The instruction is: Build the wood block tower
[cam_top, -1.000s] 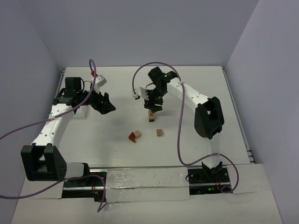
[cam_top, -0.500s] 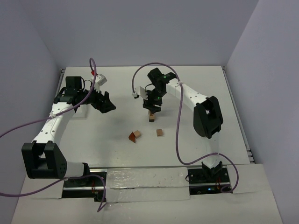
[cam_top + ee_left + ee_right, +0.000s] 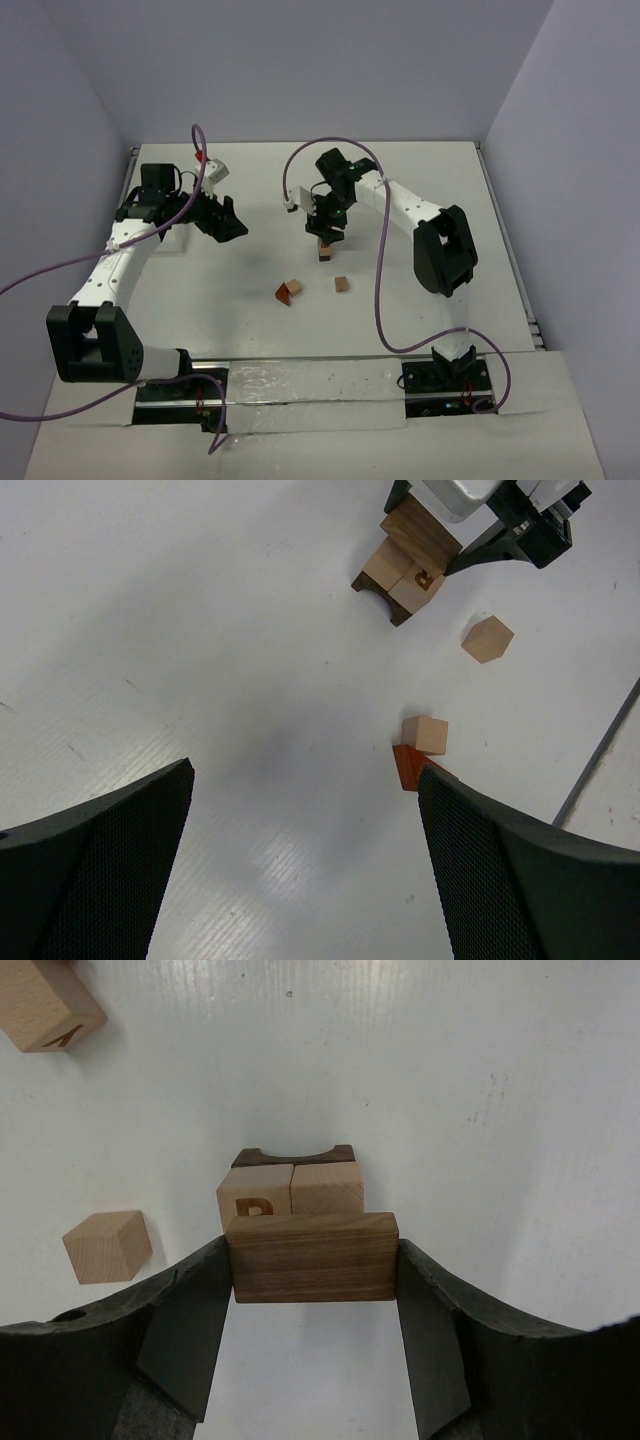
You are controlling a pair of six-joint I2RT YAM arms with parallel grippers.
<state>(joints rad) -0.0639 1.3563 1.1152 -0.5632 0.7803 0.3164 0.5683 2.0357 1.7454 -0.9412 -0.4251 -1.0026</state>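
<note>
The wood block tower [image 3: 324,251] stands mid-table: a dark arch piece [image 3: 293,1156] with two tan cubes [image 3: 290,1190] on it, one lettered. My right gripper [image 3: 326,230] is shut on a dark brown rectangular block [image 3: 312,1257], held level just over the two cubes; I cannot tell if it touches them. In the left wrist view the tower [image 3: 405,570] shows under that gripper. My left gripper [image 3: 232,222] is open and empty, well left of the tower. A reddish wedge [image 3: 407,767] lies against a tan cube [image 3: 425,734].
A loose tan cube [image 3: 342,284] lies near the tower's front right; it also shows in the left wrist view [image 3: 487,639]. The wedge and cube pair [image 3: 289,291] lies front left of the tower. Purple cables loop over both arms. Walls bound the table.
My right gripper has stayed about where it was with the brown block in it. The left arm has not moved.
</note>
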